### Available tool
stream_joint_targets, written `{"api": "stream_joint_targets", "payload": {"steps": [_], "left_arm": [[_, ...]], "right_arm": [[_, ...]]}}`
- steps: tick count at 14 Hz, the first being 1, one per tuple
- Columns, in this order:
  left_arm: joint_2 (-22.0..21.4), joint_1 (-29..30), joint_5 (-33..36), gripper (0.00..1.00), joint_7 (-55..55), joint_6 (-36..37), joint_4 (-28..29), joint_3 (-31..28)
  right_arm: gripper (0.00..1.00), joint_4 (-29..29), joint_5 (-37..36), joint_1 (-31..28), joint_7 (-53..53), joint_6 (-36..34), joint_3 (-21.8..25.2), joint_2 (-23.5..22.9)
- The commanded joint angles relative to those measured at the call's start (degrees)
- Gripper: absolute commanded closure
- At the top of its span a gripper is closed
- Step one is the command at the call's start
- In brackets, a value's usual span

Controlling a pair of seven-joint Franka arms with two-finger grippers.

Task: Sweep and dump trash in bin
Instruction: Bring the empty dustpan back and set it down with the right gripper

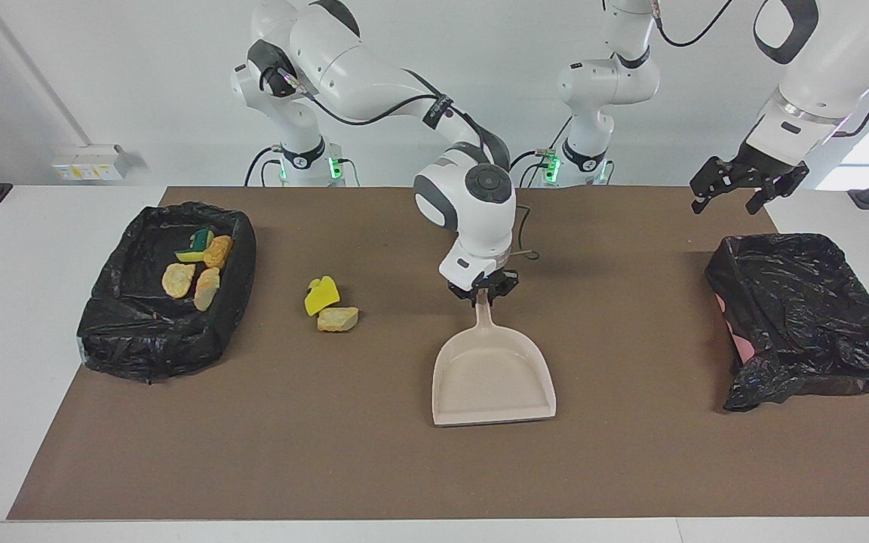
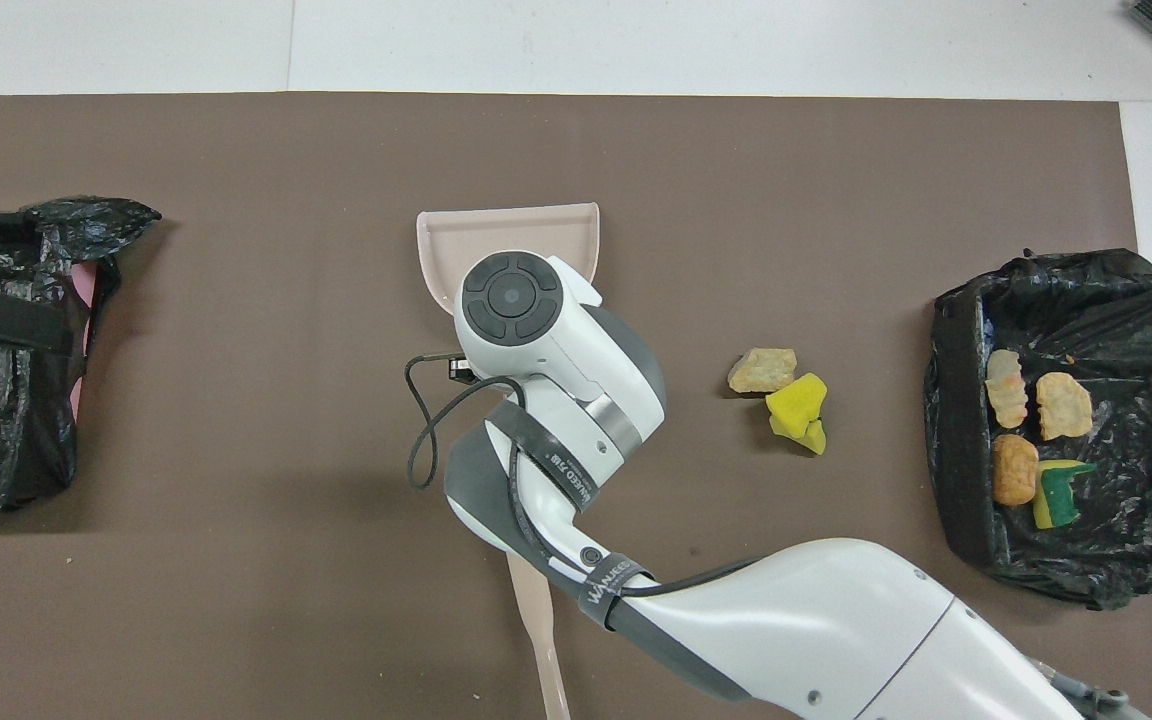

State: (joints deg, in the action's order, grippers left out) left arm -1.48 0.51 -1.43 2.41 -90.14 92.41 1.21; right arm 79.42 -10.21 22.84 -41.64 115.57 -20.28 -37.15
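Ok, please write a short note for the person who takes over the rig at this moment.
Right hand: at the handle end of the empty beige plastic dustpan, which lies flat mid-table; grip unclear.
Left hand: open, waiting over the black-bagged bin at the left arm's end.
Done: four scraps lie in the black-bagged bin at the right arm's end.
Left: yellow sponge piece and tan crusty lump, touching, between that bin and the dustpan.
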Motion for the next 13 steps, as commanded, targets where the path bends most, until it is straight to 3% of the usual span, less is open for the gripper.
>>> {"api": "stream_joint_targets", "payload": {"steps": [1,8,10,13], "left_arm": [[0.16,0.45,0.9,0.0,0.31,1.02,-0.83,0.37],[0.25,0.45,0.99,0.0,0.31,1.02,-0.83,0.37],[0.16,0.45,0.99,0.0,0.31,1.02,-0.83,0.37],[0.25,0.54,0.9,0.0,0.31,1.02,-0.83,0.37]], "right_arm": [[0.0,4.68,-0.42,-1.21,-1.17,-0.43,-0.11,6.19],[0.0,26.55,8.27,-3.24,6.1,-3.94,-0.2,30.18],[0.0,30.78,13.17,-2.01,10.52,-6.59,-0.2,34.58],[0.0,40.87,17.93,1.76,11.49,-2.83,-0.2,41.44]]}}
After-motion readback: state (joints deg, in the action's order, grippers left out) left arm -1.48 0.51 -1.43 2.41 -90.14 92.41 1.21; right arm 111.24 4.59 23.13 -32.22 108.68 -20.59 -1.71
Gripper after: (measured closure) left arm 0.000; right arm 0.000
